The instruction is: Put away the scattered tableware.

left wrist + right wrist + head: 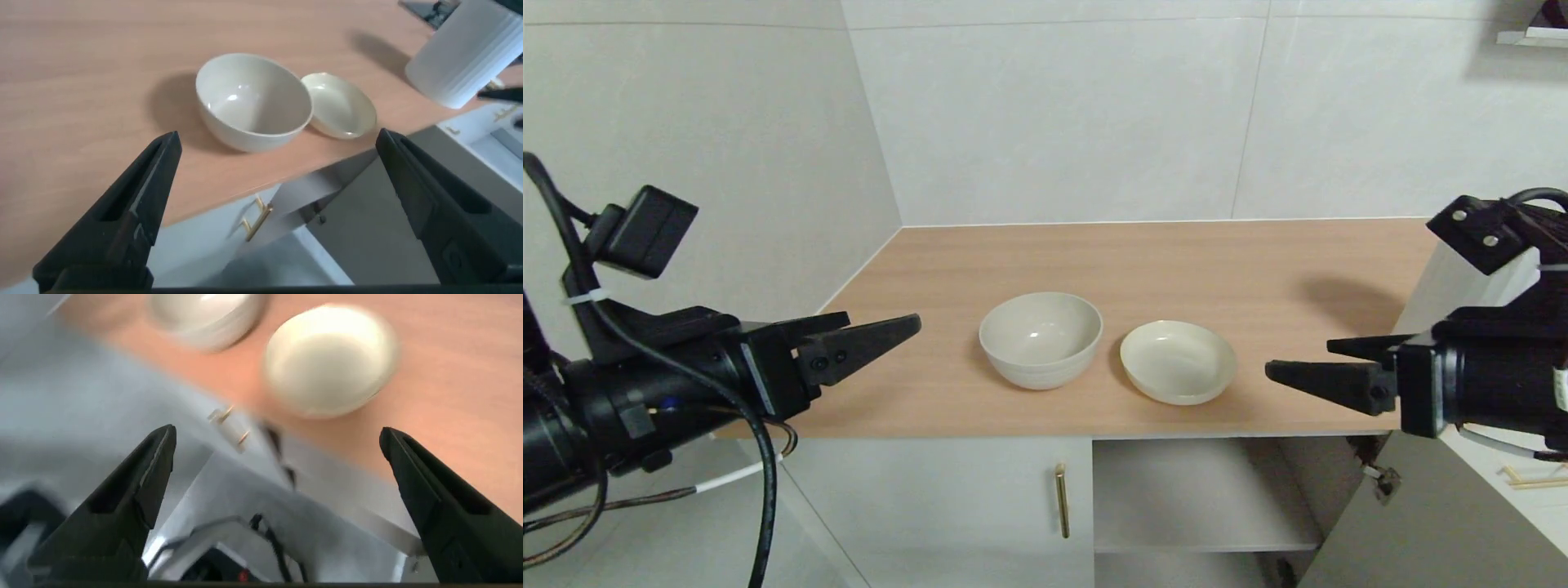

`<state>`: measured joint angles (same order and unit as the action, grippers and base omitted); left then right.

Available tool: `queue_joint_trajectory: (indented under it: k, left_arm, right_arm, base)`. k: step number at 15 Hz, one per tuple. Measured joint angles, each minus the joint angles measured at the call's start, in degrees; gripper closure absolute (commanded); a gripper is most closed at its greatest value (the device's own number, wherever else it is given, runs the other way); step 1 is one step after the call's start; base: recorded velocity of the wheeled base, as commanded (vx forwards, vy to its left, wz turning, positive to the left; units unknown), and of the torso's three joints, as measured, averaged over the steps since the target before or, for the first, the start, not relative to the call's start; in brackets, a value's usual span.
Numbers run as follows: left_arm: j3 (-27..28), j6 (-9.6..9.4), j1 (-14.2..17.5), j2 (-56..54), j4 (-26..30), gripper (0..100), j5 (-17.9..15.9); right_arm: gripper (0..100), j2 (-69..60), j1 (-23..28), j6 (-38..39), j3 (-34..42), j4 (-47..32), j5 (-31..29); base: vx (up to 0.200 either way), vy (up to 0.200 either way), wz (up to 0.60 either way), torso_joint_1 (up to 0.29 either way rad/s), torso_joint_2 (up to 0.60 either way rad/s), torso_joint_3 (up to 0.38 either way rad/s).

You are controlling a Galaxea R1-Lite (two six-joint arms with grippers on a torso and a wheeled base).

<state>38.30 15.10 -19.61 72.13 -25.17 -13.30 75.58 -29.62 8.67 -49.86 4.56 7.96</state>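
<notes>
Two cream dishes stand side by side on the wooden counter [1176, 269], close to its front edge. One is a deep bowl [1041, 339] [253, 102] [204, 314]. To its right is a shallow bowl [1178, 360] [339, 104] [331, 359]. My left gripper [882, 321] [278, 137] hovers open to the left of the deep bowl, near the counter's front left corner, holding nothing. My right gripper [1298, 359] [276, 431] is open too, just right of the shallow bowl at the front edge, and it is also empty.
Below the counter is a white cabinet. Its left door, with a brass handle [1061, 500], is closed. The right compartment, with a shelf [1201, 490], is open, and its door [1413, 506] swings out under my right arm. Tiled walls close off the back and left.
</notes>
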Motion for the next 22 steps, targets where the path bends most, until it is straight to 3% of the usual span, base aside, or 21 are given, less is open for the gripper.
queue_joint_trajectory:
  k: [4, 5, 8, 12, 18, 22]
  left_arm:
    - [7.56, -0.06, -0.15, 3.94, 14.77, 0, -0.05]
    - [9.11, 0.71, -0.2, 4.71, 17.35, 0, 0.04]
    - [15.42, 13.69, -0.41, 8.29, 20.64, 0, 1.16]
    - [25.5, 23.43, -1.57, 15.85, 31.63, 0, 8.41]
    - [29.0, 27.28, -4.33, 26.05, 29.85, 0, 9.5]
    - [29.67, 27.7, -4.45, 30.67, 29.38, 0, 9.45]
  right_arm:
    - [0, 8.35, 0.27, 3.86, -5.71, -1.56, -4.88]
    - [0, 10.0, 0.49, 5.47, -6.58, -1.69, -6.19]
    - [0, 14.67, 0.85, 10.18, -9.12, -1.67, -10.19]
    - [0, 17.27, 1.01, 11.36, -9.97, -1.41, -11.48]
    - [0, 19.26, 1.07, 11.78, -10.41, -0.21, -13.57]
    - [0, 19.5, 1.07, 12.0, -10.51, -0.21, -13.59]
  base:
    - [0.0, 0.0, 0.0, 0.0, 0.0, 0.0]
    - [0.0, 0.0, 0.0, 0.0, 0.0, 0.0]
    - [0.0, 0.0, 0.0, 0.0, 0.0, 0.0]
    - [0.0, 0.0, 0.0, 0.0, 0.0, 0.0]
    - [0.0, 0.0, 0.0, 0.0, 0.0, 0.0]
    - [0.0, 0.0, 0.0, 0.0, 0.0, 0.0]
